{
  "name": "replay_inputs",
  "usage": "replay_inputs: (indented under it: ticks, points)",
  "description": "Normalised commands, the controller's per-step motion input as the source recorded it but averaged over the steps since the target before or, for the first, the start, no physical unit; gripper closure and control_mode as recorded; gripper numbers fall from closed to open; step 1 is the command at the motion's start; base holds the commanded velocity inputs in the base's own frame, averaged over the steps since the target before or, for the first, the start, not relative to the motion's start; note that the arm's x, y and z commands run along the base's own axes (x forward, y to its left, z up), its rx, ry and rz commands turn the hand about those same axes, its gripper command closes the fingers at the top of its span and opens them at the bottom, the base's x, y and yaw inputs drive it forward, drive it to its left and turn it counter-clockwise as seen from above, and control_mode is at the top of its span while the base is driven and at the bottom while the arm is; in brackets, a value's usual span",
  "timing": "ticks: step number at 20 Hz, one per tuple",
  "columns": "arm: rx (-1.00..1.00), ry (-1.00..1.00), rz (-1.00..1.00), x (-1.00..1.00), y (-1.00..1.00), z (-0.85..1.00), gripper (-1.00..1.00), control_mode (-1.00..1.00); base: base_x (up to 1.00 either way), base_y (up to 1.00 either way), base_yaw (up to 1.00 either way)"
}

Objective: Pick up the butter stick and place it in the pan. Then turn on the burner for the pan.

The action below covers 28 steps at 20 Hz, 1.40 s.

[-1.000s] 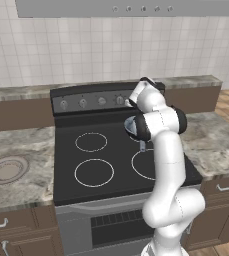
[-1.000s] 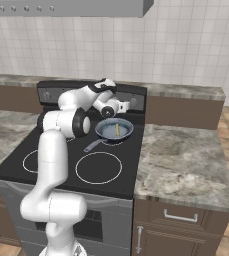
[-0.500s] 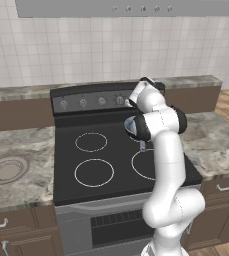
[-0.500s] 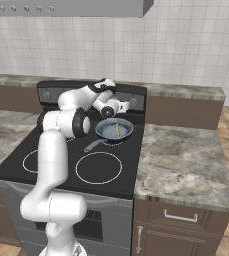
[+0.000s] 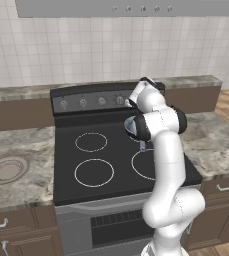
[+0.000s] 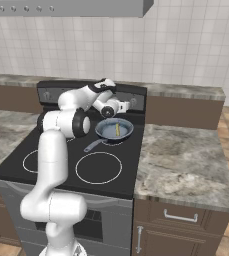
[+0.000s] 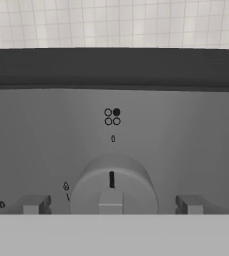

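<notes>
Gripper (image 7: 111, 205) of the white arm sits close in front of the grey control panel (image 7: 186, 135) at the back of the black glass-top stove (image 6: 56, 165). Hand view: two small grey fingertips (image 7: 33, 204) stand spread apart, one either side of a round grey burner knob (image 7: 113, 182), not visibly touching it. Knob's dark indicator line points straight up at a small "0". Above that, a four-circle burner diagram with the upper right circle filled.

Right base view gives what the hand view lacks: small round grey-blue metal frying pan (image 6: 114, 129) on the stove's rear right burner, its short dark handle pointing toward the front left. Thin pale yellow butter stick (image 6: 117, 130) lies inside the pan, on its floor.

Left base view: arm covers most of the pan; only its left part and part of its handle show. Butter is hidden there. Same view shows a wide flat grey-brown round dish (image 5: 6, 170) on the granite counter (image 5: 16, 150) left of the stove, well apart from the pan.
</notes>
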Motion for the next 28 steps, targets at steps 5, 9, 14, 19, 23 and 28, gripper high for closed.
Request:
replay_inputs:
  ticks: [5, 9, 14, 19, 23, 28]
  points:
    - [0.00, 0.00, 0.00, 0.00, 0.00, 0.00, 1.00, -1.00, 0.00, 0.00, 0.00]
    - [0.00, 0.00, 0.00, 0.00, 0.00, 0.00, 1.00, -1.00, 0.00, 0.00, 0.00]
    - [-0.01, 0.00, 0.00, 0.00, 0.00, 0.03, 1.00, -1.00, 0.00, 0.00, 0.00]
    - [-0.07, -0.01, 0.00, 0.00, 0.00, 0.00, 1.00, -1.00, 0.00, 0.00, 0.00]
    - [-0.13, 0.00, 0.00, 0.06, 0.00, 0.00, 1.00, -1.00, 0.00, 0.00, 0.00]
    - [-0.13, 0.00, 0.00, 0.11, 0.00, 0.00, 1.00, -1.00, 0.00, 0.00, 0.00]
